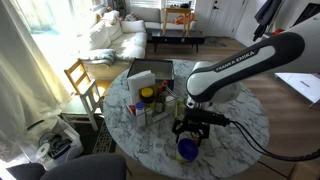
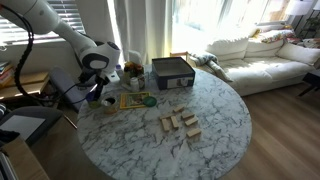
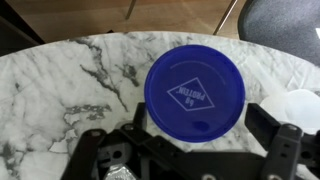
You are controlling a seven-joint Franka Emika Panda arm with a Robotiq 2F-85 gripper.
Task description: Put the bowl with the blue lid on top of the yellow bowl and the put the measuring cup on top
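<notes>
The bowl with the blue lid (image 3: 194,90) stands on the marble table (image 3: 60,90); in the wrist view the lid with its white diamond print fills the middle. My gripper (image 3: 200,112) is open just above it, its black fingers (image 3: 268,125) standing on either side of the lid, apart from it. In an exterior view the bowl (image 1: 187,149) sits near the table's front edge, right under the gripper (image 1: 190,128). In an exterior view the gripper (image 2: 99,90) hangs at the table's left edge. A yellowish bowl shows under the blue lid, and a clear cup lies just beside it.
A pale round thing (image 3: 305,108) lies just right of the lid. Yellow-capped jars (image 1: 147,97), a grey box (image 1: 148,79) and wooden blocks (image 1: 168,108) stand farther back. A yellow-green tray (image 2: 133,100) and blocks (image 2: 180,122) lie mid-table. A wooden chair (image 1: 80,78) stands beside the table.
</notes>
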